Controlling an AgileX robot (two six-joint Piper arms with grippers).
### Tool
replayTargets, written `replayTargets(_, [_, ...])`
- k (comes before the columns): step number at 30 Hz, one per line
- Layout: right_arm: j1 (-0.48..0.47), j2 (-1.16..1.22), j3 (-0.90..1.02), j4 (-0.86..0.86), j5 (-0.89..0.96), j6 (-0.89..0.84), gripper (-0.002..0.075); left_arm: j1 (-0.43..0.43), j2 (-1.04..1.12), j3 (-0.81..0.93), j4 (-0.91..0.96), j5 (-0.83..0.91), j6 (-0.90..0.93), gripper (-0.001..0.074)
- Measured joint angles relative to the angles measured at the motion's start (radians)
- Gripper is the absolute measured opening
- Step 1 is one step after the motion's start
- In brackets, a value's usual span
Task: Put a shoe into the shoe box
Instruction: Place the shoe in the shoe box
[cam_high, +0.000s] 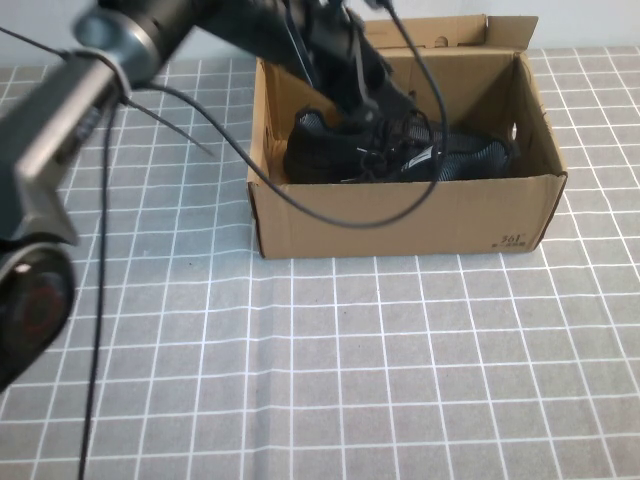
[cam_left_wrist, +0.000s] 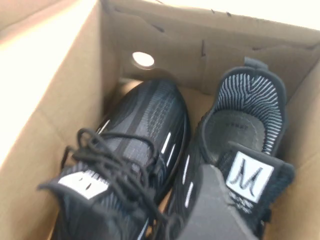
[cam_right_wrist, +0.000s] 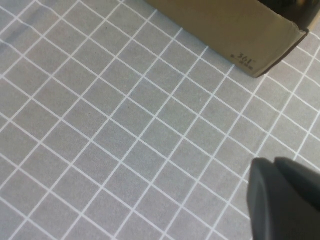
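Observation:
The brown cardboard shoe box (cam_high: 400, 215) stands open at the back of the table, its lid flap (cam_high: 445, 32) raised behind. Inside lie two black sneakers side by side, a dark mass (cam_high: 400, 155) in the high view. In the left wrist view the shoe (cam_left_wrist: 245, 125) shows a striped grey-blue insole and a white tongue tag (cam_left_wrist: 250, 177). Its twin (cam_left_wrist: 135, 150) has its laces bunched on top. My left gripper (cam_high: 365, 108) hovers above the box over the shoes and is open. In the left wrist view one finger (cam_left_wrist: 212, 205) shows beside the shoe's tongue. My right gripper (cam_right_wrist: 272, 167) is shut, hovering over the cloth near the box's marked corner.
A grey cloth with a white grid (cam_high: 380, 360) covers the table. The left arm and its cables (cam_high: 110, 130) cross the left side. A small round hole (cam_left_wrist: 143, 59) pierces the box's end wall. The printed mark (cam_right_wrist: 244, 59) sits on the box's front corner.

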Motion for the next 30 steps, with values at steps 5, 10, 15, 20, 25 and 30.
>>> replayTargets(5, [0.000, 0.000, 0.000, 0.000, -0.011, 0.000, -0.0016, 0.000, -0.096, 0.000, 0.069, 0.045, -0.199, 0.0315])
replayTargets(10, [0.000, 0.000, -0.004, 0.002, -0.013, 0.011, -0.0016, 0.000, -0.152, -0.001, 0.082, 0.119, -0.348, 0.0078])
replayTargets(15, [0.000, -0.001, -0.011, 0.034, -0.011, 0.039, -0.0016, 0.000, -0.213, -0.001, 0.107, 0.146, -0.436, 0.0009])
replayTargets(20, [0.000, -0.025, -0.011, 0.067, 0.053, 0.041, -0.0016, 0.000, -0.337, -0.001, 0.211, 0.146, -0.520, 0.0002])
replayTargets(25, [0.000, -0.140, -0.011, 0.073, 0.117, 0.050, -0.0016, 0.000, -0.479, -0.001, 0.400, 0.158, -0.622, 0.0001])
replayTargets(30, [0.000, -0.337, -0.014, 0.079, 0.131, 0.092, -0.0016, 0.000, -0.626, -0.001, 0.509, 0.169, -0.692, 0.0001])
